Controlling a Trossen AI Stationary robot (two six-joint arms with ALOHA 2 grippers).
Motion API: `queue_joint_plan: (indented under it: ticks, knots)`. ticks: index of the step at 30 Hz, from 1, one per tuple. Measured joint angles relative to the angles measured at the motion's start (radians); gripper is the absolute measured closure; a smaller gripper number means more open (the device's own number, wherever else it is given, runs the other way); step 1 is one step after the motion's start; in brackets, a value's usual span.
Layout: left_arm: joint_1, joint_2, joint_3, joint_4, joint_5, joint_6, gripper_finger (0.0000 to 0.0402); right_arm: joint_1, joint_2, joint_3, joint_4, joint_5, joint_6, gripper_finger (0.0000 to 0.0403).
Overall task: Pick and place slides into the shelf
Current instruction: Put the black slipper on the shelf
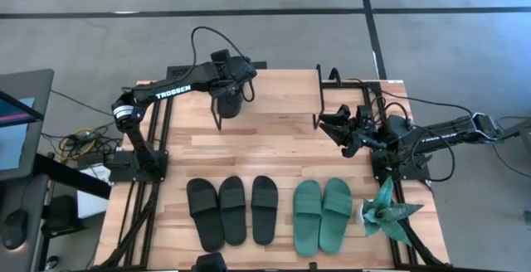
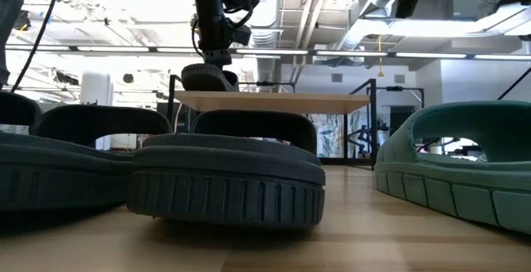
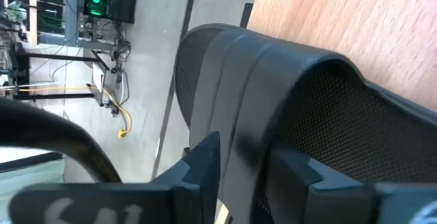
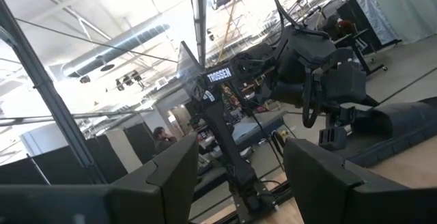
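A black slide [image 1: 226,106] sits sole-down on the left end of the shelf [image 1: 278,106], a low plank on black legs at the table's far side. In the low view the slide [image 2: 207,77] rests on the plank top [image 2: 282,102]. My left gripper [image 1: 228,89] comes down on it from above and is shut on its strap. On the near half of the table lie three black slides [image 1: 232,211] and two teal slides [image 1: 322,214], side by side. My right gripper [image 4: 242,183] is open and raised off the table at the right [image 1: 338,127], holding nothing. My left gripper has the black slide's strap [image 3: 239,125] between its two fingers: one finger [image 3: 205,162] outside on top of the strap, the other [image 3: 297,176] inside the toe opening under it. The fingers slant down from above. The slide's sole lies on the shelf's plank.
A spiky teal paper plant [image 1: 386,210] stands at the table's near right corner. Part of a dark thing [image 1: 211,262] shows at the near edge. Bare plank runs right of the placed slide to the shelf's right legs [image 1: 319,98].
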Motion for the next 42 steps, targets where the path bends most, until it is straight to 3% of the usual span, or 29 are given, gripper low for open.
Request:
queue_joint_plan:
  ticks: [23, 42]
  knots:
    - [-0.013, 0.000, 0.000, -0.115, 0.041, 0.008, 0.0233, 0.007, 0.000, 0.000, -0.002, -0.003, 0.000, 0.0202]
    - [-0.072, 0.000, 0.000, -0.142, -0.029, 0.005, 0.0227, 0.007, 0.000, 0.000, -0.008, -0.005, -0.001, 0.0202]
